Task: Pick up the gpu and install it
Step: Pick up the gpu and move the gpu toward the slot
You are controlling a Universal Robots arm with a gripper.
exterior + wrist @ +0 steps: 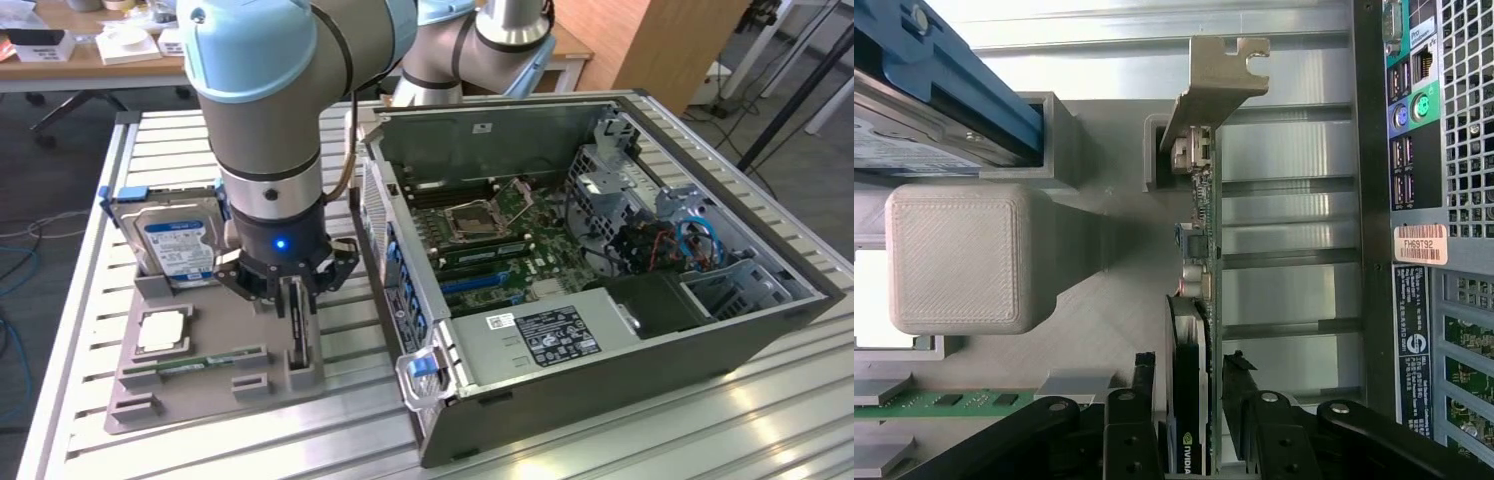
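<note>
We have the gripper (296, 300) closed on the upright gpu (1186, 400), and an off-centre pinch could wedge it in its holder (304, 378), tilting toward the case (667, 380) at three o'clock in the exterior view.

You see one arm (260, 100) with one gripper (296, 292). One tray (187, 397) carries four parts: one gpu (299, 335), one hard drive (176, 245), one memory stick (214, 360), one processor chip (160, 330). One open case (641, 390) holds one power supply (547, 335).
</note>
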